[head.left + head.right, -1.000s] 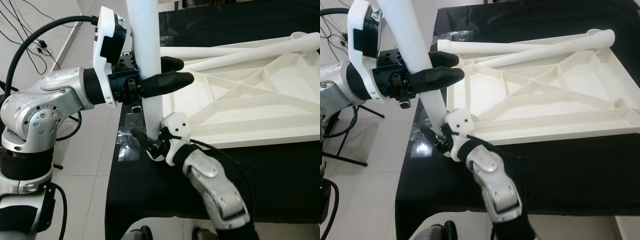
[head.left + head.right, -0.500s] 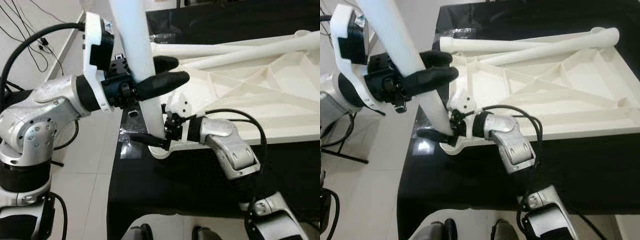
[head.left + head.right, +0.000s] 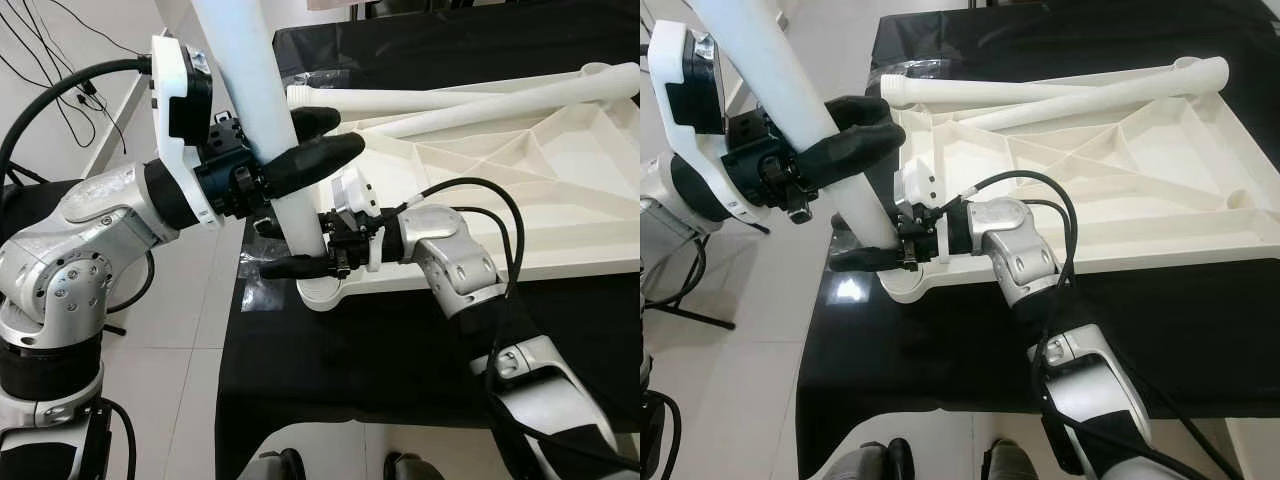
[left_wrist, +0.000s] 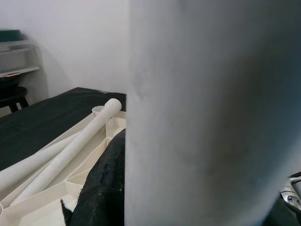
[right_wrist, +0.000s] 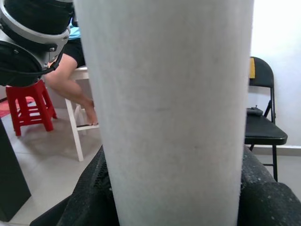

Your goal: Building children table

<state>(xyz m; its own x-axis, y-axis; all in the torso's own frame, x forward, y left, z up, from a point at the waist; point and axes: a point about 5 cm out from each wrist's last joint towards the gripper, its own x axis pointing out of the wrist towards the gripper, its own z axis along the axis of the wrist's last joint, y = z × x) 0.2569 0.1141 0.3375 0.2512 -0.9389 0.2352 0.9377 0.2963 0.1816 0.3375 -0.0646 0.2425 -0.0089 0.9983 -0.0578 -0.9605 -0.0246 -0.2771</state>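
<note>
Left gripper (image 3: pixel 318 140) is clamping a smooth white cylindrical table leg (image 3: pixel 255 110), upright at the near-left corner socket of the ribbed white plastic tabletop (image 3: pixel 1110 190) lying on black cloth (image 3: pixel 380 350). Right gripper (image 3: pixel 290 245) is squeezing the leg's base.

The tabletop (image 3: pixel 520 190) is lying on the black table (image 3: pixel 330 370). At its near left corner the upright leg (image 3: pixel 262 110) is standing. The left gripper (image 3: pixel 315 140) is clasping that leg higher up, the right gripper (image 3: pixel 290 248) lower, just above the tabletop. Two loose legs (image 3: pixel 450 100) are resting along the tabletop's far edge.
</note>
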